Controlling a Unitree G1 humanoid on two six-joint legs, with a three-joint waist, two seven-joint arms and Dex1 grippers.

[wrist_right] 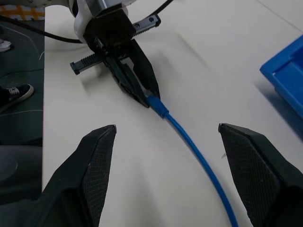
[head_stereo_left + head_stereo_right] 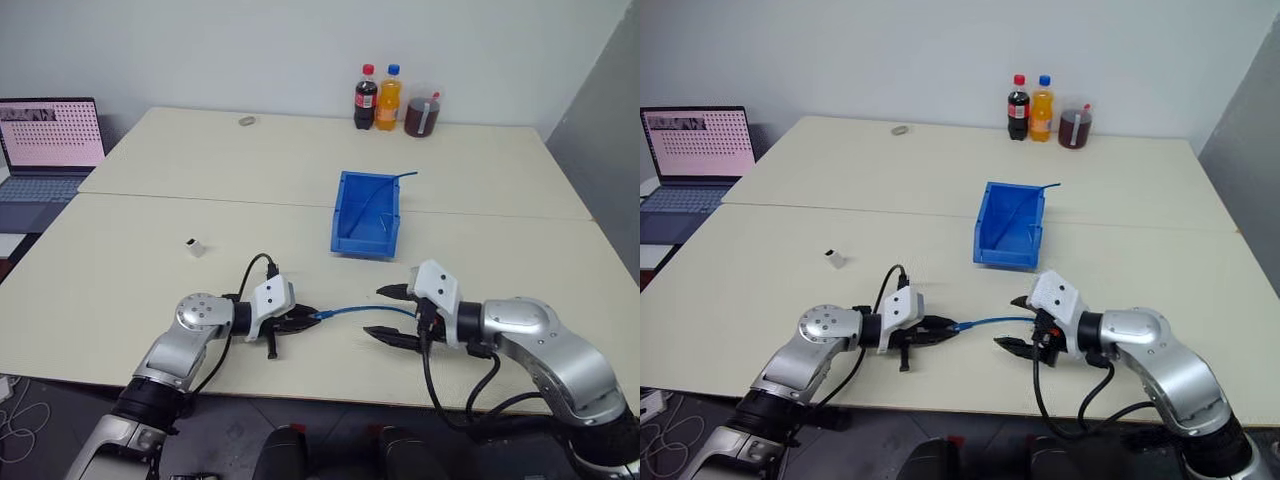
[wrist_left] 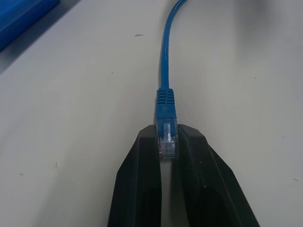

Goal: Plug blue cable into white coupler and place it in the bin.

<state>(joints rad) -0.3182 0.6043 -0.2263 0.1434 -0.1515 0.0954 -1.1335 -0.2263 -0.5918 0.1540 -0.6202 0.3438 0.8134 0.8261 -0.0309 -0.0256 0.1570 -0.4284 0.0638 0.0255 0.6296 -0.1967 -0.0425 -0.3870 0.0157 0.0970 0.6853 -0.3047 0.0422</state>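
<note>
Left gripper (image 2: 305, 318) clamped on blue cable (image 2: 362, 309) plug — right gripper (image 2: 392, 314) agape

Bright, even indoor light; soft shadows; all views sharp.

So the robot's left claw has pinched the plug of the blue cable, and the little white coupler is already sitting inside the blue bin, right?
Not quite. The left gripper does pinch the blue cable by its plug, but the white coupler lies on the table, well apart from the bin, as the left eye view shows.
</note>
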